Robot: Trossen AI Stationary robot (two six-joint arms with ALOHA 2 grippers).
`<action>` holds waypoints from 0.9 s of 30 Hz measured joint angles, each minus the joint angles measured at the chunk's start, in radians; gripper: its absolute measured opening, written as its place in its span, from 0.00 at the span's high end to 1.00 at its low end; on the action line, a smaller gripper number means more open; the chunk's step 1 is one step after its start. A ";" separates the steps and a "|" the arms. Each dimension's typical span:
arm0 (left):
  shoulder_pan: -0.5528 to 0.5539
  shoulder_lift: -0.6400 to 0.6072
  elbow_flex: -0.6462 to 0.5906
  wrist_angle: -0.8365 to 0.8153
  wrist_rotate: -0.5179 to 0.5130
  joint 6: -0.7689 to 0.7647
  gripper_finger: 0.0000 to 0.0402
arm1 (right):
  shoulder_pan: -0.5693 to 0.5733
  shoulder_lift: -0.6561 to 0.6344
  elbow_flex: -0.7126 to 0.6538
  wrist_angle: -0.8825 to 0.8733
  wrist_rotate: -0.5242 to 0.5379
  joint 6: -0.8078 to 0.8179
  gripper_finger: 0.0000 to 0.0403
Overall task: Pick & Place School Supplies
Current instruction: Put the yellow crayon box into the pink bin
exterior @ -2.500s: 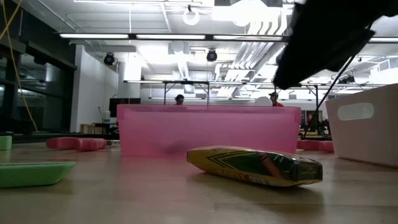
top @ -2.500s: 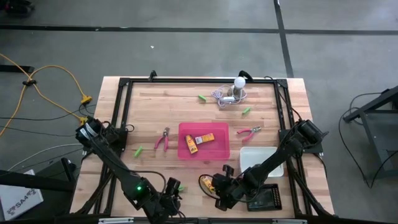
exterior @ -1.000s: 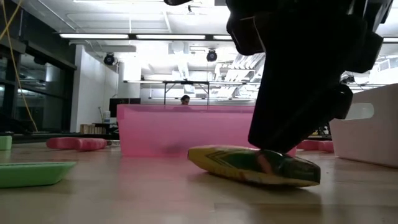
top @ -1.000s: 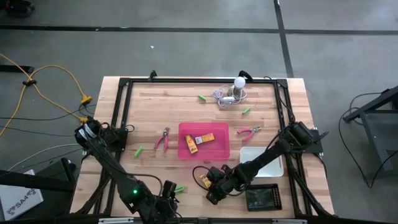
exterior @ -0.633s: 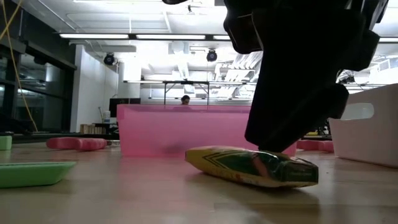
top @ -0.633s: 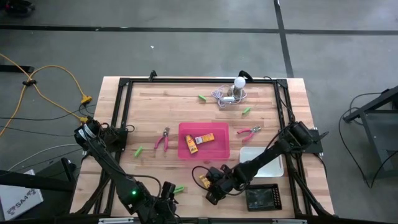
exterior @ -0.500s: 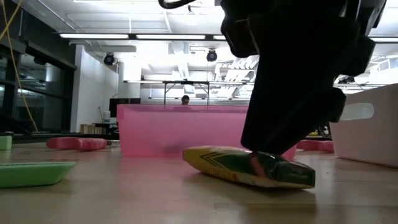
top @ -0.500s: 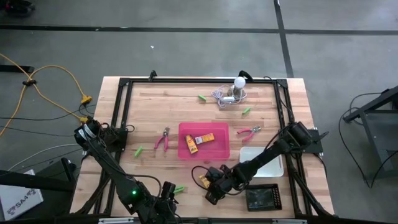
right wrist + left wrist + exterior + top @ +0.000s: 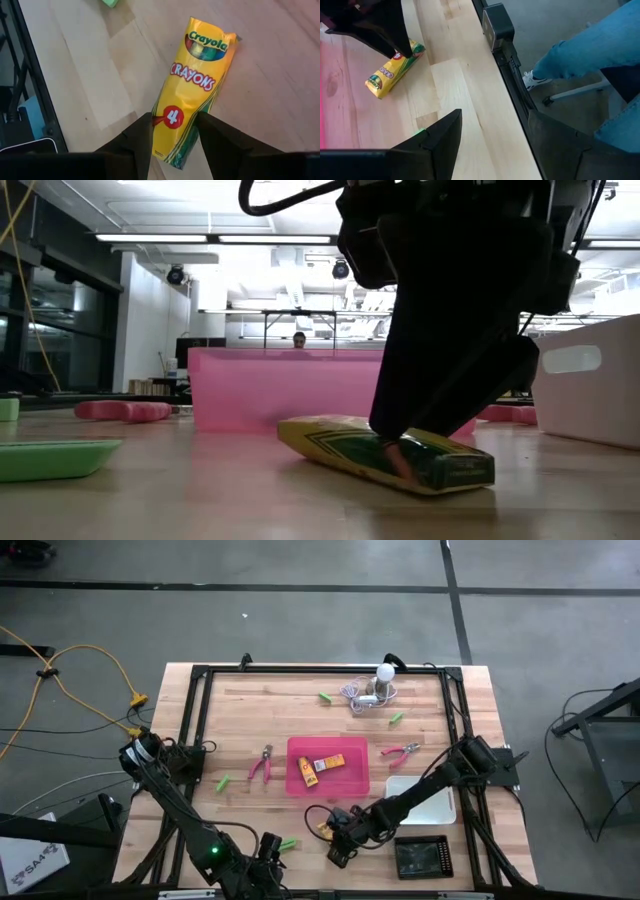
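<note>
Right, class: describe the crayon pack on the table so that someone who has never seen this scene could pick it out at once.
Start at the pink tray in the middle of the wooden table, then look towards the near edge. The crayon pack lies flat there, between the fingers of the right hand. It is the only yellow packet outside the tray with green ends, marked Crayola Crayons, unlike the plain green sticks nearby.
</note>
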 joint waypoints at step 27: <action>0.000 0.000 0.000 0.000 0.000 0.000 0.44 | -0.001 0.003 -0.003 0.031 -0.018 -0.128 0.64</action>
